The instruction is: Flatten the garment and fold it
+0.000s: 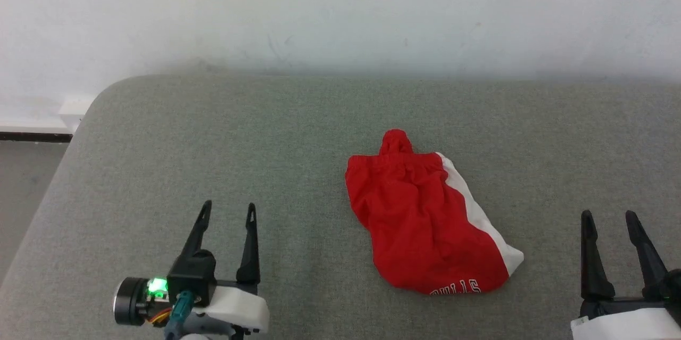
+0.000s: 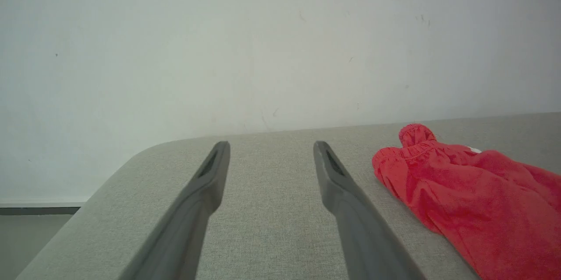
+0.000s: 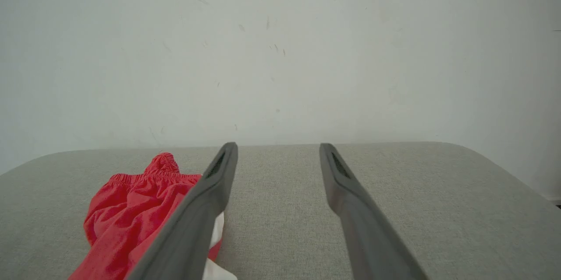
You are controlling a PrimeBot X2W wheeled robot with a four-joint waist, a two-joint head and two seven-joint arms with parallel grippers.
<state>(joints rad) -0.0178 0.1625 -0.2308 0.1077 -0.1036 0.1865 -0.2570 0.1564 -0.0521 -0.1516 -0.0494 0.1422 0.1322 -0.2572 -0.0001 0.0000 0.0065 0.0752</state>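
**Left fingers** (image 1: 249,247): spread wide and empty, at the near left of the counter (image 1: 213,132), well apart from the shorts (image 1: 420,223).

**Right fingers** (image 1: 589,255): spread wide and empty, at the near right, near the white-striped side of the shorts but not touching it.

**Shorts:** on the middle of the counter, between the two arms. They are crumpled. The waistband is bunched at the far end, and the lettering sits at the near hem.

**Progress:** nothing appears done.

**Remaining:** grasp, spread flat, smooth out, then fold.
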